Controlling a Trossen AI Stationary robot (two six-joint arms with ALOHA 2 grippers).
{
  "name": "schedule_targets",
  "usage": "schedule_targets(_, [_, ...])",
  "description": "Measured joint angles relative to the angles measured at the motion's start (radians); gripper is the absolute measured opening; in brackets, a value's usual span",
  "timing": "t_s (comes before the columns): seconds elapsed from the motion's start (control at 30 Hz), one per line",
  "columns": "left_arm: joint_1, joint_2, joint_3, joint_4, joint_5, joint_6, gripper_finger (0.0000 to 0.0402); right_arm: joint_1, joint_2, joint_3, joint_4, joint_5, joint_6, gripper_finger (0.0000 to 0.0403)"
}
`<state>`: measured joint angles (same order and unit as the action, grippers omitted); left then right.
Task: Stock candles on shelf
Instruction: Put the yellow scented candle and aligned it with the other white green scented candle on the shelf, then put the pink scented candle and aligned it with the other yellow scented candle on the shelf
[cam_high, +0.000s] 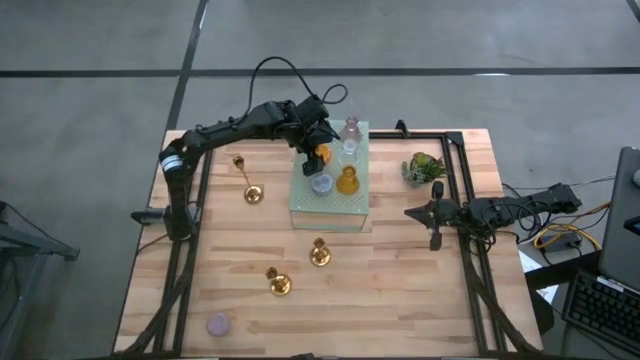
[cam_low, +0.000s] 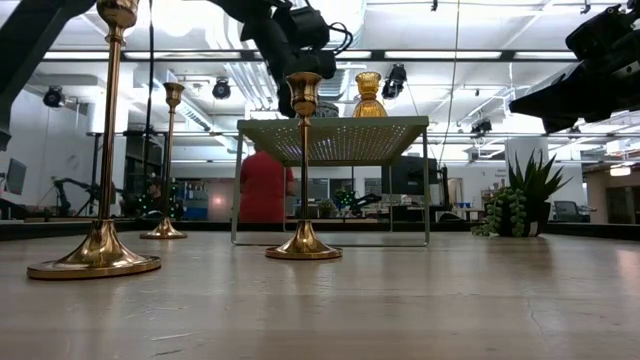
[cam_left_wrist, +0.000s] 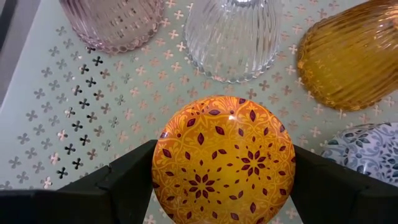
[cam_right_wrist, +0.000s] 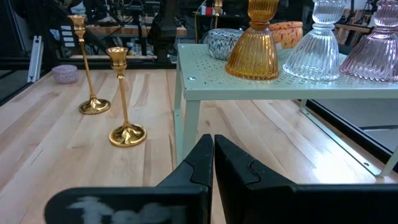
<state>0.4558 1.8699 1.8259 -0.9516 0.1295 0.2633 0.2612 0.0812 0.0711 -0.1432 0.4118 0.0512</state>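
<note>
The pale green mesh shelf (cam_high: 330, 205) stands mid-table at the far side. My left gripper (cam_high: 320, 155) reaches over it and is shut on an orange patterned candle (cam_left_wrist: 224, 162). On the mesh top (cam_left_wrist: 74, 124) around it stand a mauve-pink ribbed glass candle (cam_left_wrist: 115, 22), a clear one (cam_left_wrist: 233, 37), an amber one (cam_left_wrist: 348, 56) and a blue-patterned one (cam_left_wrist: 367, 149). A lilac candle (cam_high: 218, 324) sits on the table near the front left corner. My right gripper (cam_high: 415, 212) hangs shut, right of the shelf, touching nothing. My left gripper pinches the orange candle's round side wall (cam_left_wrist: 158, 168) between its two fingers (cam_left_wrist: 127, 177), one on each opposite side. The fingers slant down from the table's left. The candle sits upright with its patterned top up, low at the mesh; whether its base rests there I cannot tell.
Three brass candlesticks (cam_high: 252, 190) (cam_high: 320, 253) (cam_high: 278, 283) stand on the wood left of and in front of the shelf. A small green plant (cam_high: 424, 167) stands right of the shelf. A black metal frame (cam_high: 455, 140) runs along the table's sides.
</note>
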Motion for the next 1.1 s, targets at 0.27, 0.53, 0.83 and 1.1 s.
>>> schedule_targets(0.27, [-0.002,0.0,0.0,0.0,0.0,-0.004,0.0314,0.0,0.0,0.0,0.0,0.0,-0.001,0.0008])
schedule_targets(0.53, [-0.002,0.0,0.0,-0.003,0.0,0.004,0.032,0.0,0.0,0.0,0.0,0.0,-0.001,0.0008])
schedule_targets(0.83, [-0.005,0.0,0.0,0.002,0.0,0.005,0.0385,0.0,0.0,0.0,0.0,0.0,-0.001,0.0008])
schedule_targets(1.1, [-0.005,-0.02,0.0,0.009,-0.017,0.027,0.0392,0.0,0.0,0.0,0.0,0.0,-0.002,0.0008])
